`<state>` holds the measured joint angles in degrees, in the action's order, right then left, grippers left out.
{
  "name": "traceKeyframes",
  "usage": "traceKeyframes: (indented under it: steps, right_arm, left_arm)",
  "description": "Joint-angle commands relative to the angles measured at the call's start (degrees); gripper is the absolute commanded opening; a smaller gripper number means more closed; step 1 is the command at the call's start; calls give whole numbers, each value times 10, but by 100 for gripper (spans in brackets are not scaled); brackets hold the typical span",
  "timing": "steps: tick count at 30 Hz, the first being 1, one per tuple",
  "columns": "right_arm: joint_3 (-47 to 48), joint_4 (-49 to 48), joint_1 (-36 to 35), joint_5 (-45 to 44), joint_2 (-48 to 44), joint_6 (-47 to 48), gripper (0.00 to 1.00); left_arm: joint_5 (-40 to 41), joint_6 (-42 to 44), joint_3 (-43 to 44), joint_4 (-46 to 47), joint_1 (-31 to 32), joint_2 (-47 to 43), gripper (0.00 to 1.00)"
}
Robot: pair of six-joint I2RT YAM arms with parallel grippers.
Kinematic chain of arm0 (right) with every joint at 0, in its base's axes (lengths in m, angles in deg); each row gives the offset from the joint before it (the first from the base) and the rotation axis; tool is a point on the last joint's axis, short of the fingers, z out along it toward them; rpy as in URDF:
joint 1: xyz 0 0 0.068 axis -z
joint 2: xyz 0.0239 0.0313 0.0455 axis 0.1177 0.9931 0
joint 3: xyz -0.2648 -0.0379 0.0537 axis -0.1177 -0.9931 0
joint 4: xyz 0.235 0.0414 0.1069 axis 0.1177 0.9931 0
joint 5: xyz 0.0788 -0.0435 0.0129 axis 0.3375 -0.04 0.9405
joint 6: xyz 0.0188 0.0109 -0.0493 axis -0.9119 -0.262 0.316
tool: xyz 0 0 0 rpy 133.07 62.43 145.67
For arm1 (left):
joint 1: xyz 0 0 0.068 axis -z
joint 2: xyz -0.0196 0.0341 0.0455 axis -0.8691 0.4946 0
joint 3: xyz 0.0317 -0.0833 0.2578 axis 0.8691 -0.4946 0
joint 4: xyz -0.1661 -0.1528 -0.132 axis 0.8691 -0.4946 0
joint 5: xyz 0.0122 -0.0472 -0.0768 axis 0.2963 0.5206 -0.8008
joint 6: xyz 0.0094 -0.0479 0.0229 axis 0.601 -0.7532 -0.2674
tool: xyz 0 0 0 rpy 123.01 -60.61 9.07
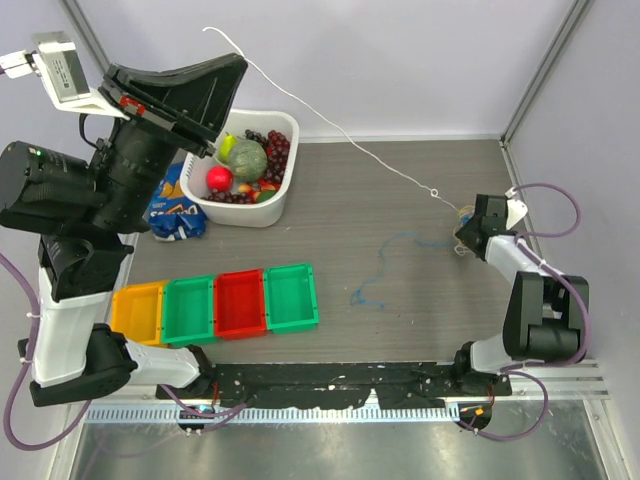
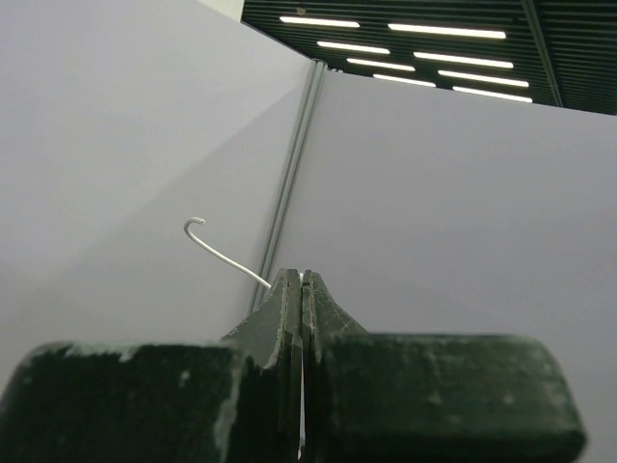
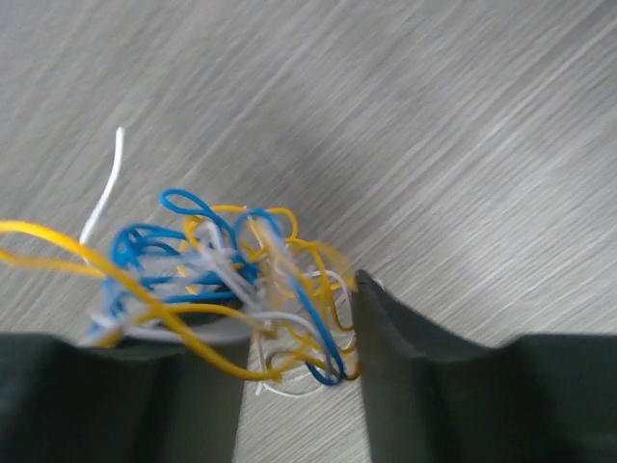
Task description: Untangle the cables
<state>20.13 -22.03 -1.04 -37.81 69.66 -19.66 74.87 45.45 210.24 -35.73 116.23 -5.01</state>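
Already one blue cable (image 1: 378, 270) lay spread on the bench (image 1: 400, 330) beside the right tool (image 3: 299, 328). It opened at the remaining knot (image 3: 212, 260). The left tool (image 2: 302, 278) pinched the white cable (image 2: 227, 258).

From the right wrist, the lower left of the tangle of thin white, yellow-orange and blue wires (image 3: 231, 280) lies behind one dark finger (image 3: 116, 395) of the right hand (image 3: 294, 338). The nearest loops are blurred, one yellow strand runs off the left edge, and whether the fingers pinch the strands cannot be told. Overhead, that hand covers most of the tangle. From the left wrist, the thin white wire (image 2: 227, 257) vanishes between the pressed-together fingers (image 2: 337, 333) of the left hand (image 2: 301, 280), whose base the bottom edge cuts. Overhead, the left arm (image 1: 110, 190) hides part of the white plastic basket (image 1: 285, 185).
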Motion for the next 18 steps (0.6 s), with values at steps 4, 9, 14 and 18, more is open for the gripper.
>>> traceKeyframes:
  steps: [4, 9, 14, 18]
  right_arm:
    - [61, 32, 59, -26, 64, 6, 69]
    - [69, 39, 61, -39, 71, 16, 70]
    - [83, 59, 61, -87, 82, 18, 74]
    - [90, 63, 66, -93, 101, 13, 75]
  left_arm:
    - [21, 36, 35, 27, 1, -2, 0]
    - [29, 47, 41, 20, 1, -4, 0]
    - [47, 75, 60, 24, 1, -15, 0]
    - [53, 88, 74, 30, 1, -25, 0]
